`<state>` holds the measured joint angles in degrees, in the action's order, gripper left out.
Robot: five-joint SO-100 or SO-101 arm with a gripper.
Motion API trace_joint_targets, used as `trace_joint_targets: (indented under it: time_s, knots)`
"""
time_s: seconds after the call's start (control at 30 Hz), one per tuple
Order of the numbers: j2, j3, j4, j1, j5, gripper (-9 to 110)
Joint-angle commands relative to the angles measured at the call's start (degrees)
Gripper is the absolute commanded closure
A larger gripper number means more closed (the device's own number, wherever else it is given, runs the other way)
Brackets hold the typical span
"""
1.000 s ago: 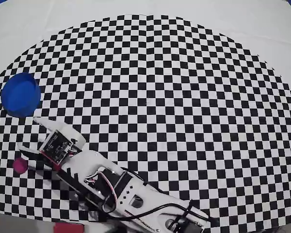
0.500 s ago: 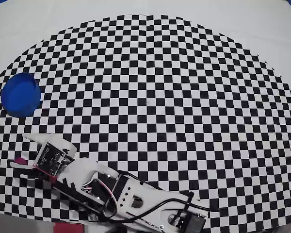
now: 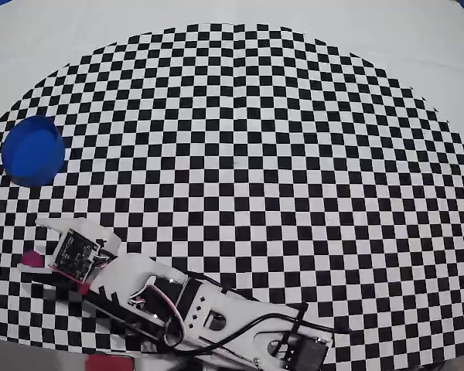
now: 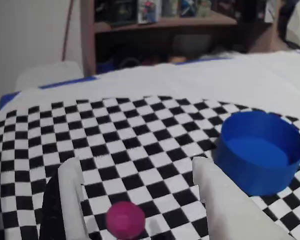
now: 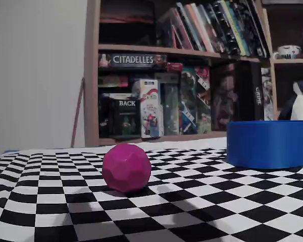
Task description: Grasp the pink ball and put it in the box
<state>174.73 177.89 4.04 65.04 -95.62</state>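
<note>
Magenta-pink, the pink ball [image 4: 125, 219] sits on the checkered mat [image 3: 294, 154] between the spread, empty fingers of the gripper [image 4: 140, 200], near the box [image 4: 257, 150]: grasp and drop both remain.

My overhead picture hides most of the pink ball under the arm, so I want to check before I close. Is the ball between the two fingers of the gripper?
Observer: Yes. In the wrist view the pink ball lies between the fingers of the open gripper, touching neither of them.
Operator: Good. Does it rest on the table, or is it already lifted?
Observer: It rests. The fixed view shows it sitting on the checkered cloth, with its shadow directly under it.
</note>
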Motion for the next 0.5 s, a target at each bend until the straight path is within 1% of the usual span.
trace_joint_targets:
  time_s: [0.0, 0.3, 0.47]
  knots:
    - [-1.23, 0.44, -1.05, 0.97, -0.44, 77]
    - [-9.58, -0.18, -7.91, 2.55, -0.44, 77]
    - [-14.15, -2.02, -8.44, 3.08, -0.44, 77]
